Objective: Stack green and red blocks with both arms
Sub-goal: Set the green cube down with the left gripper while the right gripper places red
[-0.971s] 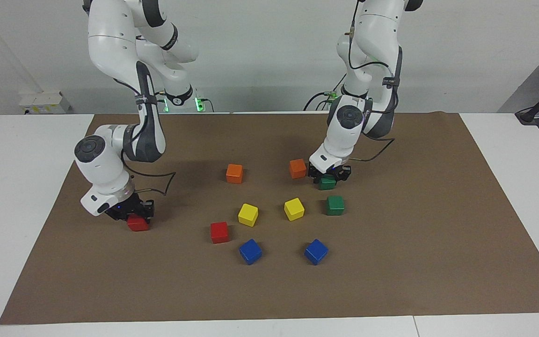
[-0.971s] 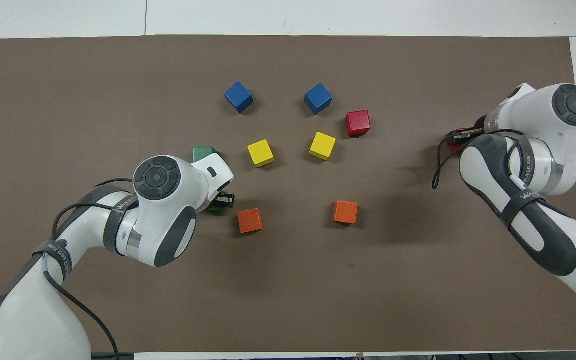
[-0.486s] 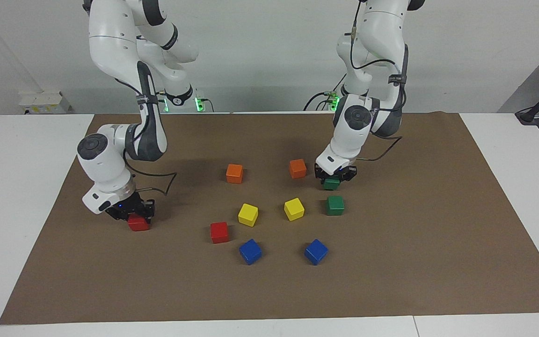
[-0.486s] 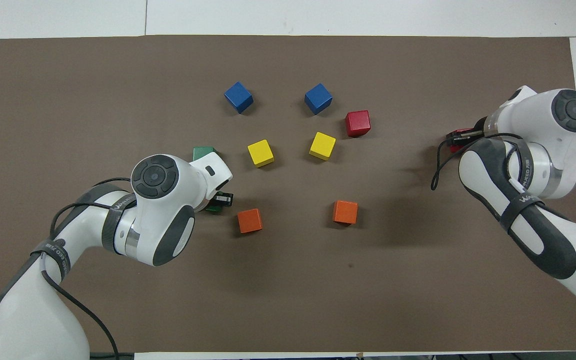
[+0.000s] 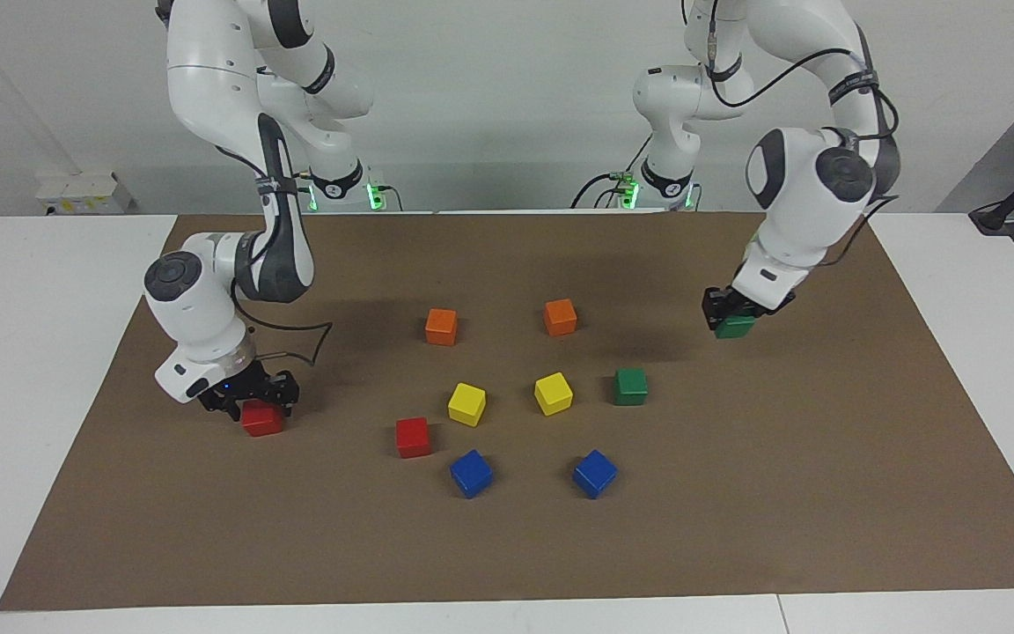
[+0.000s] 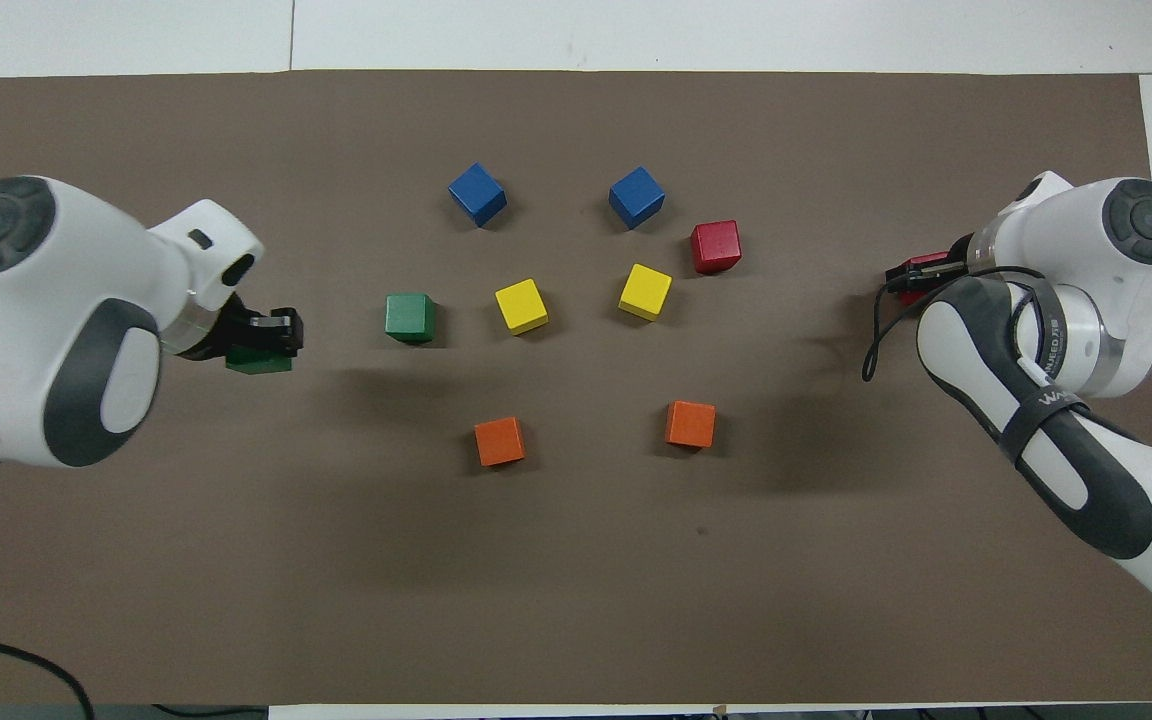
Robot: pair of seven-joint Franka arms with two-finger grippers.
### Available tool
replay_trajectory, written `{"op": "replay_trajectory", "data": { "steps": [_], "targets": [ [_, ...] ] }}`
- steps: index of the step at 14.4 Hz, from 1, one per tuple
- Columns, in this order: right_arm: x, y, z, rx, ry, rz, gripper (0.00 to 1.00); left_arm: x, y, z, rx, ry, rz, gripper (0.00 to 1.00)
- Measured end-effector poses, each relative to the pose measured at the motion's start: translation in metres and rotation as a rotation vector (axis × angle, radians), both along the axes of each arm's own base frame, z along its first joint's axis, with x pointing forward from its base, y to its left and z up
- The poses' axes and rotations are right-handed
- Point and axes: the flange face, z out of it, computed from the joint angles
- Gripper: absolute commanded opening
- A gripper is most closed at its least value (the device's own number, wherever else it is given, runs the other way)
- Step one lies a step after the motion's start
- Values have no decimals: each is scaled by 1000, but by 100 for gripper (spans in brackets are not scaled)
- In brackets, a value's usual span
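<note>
Facing view: orange cubes (image 5: 441,326), yellow cubes (image 5: 466,403) btw tools

Green blocks (image 5: 630,386); red blocks (image 5: 413,437); orange, yellow, blue cubes (image 5: 441,326); brown mat (image 5: 736,493)

My white table (image 5: 40,370) carries a brown mat (image 5: 507,546); on it lie orange, yellow and blue cubes, one green, two red.

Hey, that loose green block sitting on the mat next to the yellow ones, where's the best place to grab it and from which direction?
Probably from straight above, fingers closing on two opposite side faces of the green block. It sits flat and nearly square to the mat, with open gaps on every side; the nearest yellow block stands apart from it.
</note>
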Motion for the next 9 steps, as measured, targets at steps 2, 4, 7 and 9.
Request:
{"op": "replay_trajectory", "data": {
  "steps": [2, 4, 7, 9],
  "targets": [
    [1, 1, 22, 2, 19, 2, 100, -3, 67, -8, -7, 10, 6, 0],
    [1, 5, 55, 7, 54, 8, 100, -13, 118, -24, -12, 5, 11, 0],
    [3, 23, 115, 10, 64, 40, 100, -29, 142, -60, -7, -24, 18, 0],
    [7, 52, 146, 7, 57, 70, 100, -38, 141, -82, -5, -33, 2, 0]
  ]
}}
